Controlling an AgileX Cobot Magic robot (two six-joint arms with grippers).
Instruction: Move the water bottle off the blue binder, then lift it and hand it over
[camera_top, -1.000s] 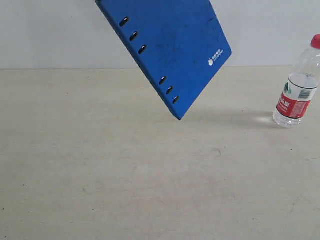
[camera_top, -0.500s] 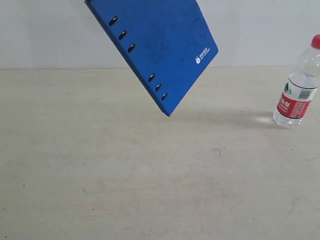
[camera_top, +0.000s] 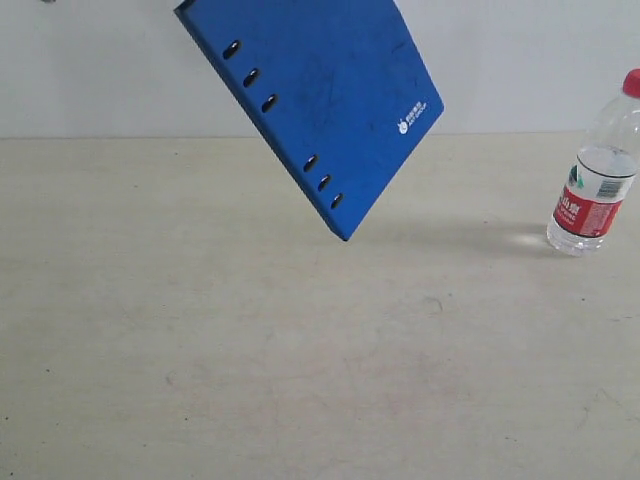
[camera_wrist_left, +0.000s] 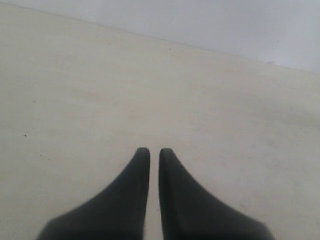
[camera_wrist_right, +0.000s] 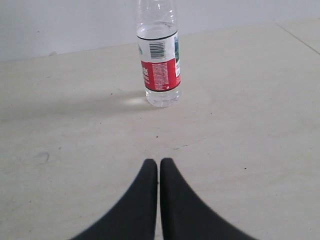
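While your left gripper (camera_wrist_left: 155, 150) hangs over the pale beige table (camera_wrist_left: 75, 90), its two dark fingers sit drawn together with only a thin slit between them and nothing in it. Ahead of those fingertips you have only bare tabletop, running out to the plain light wall (camera_wrist_left: 225, 20).

Your right gripper (camera_wrist_right: 158, 161) is likewise closed on nothing, its fingers pressed side by side above the table. Straight ahead of its fingertips, and well apart from them, the small clear plastic water bottle (camera_wrist_right: 159, 65) stands upright on the tabletop. Its red-and-white label band faces this gripper with the barcode showing. The top of the bottle is cut off in the right wrist view, and a bright patch of light lies on the table just beside its base. From the exterior view you can see the same water bottle (camera_top: 597, 180) with its red screw cap on, standing free at the right edge of the scene with nothing touching it.

Farther out, the flat deep-blue rectangular blue binder (camera_top: 320, 90) shows only in the exterior view. It is clear of the table, tilted with one corner pointing down. The slot holes run along its lower-left edge, and the small white logo sits near its right corner. Its upper part runs out of frame, so you cannot tell what holds it or how it lies relative to either gripper. It is well apart from the bottle.
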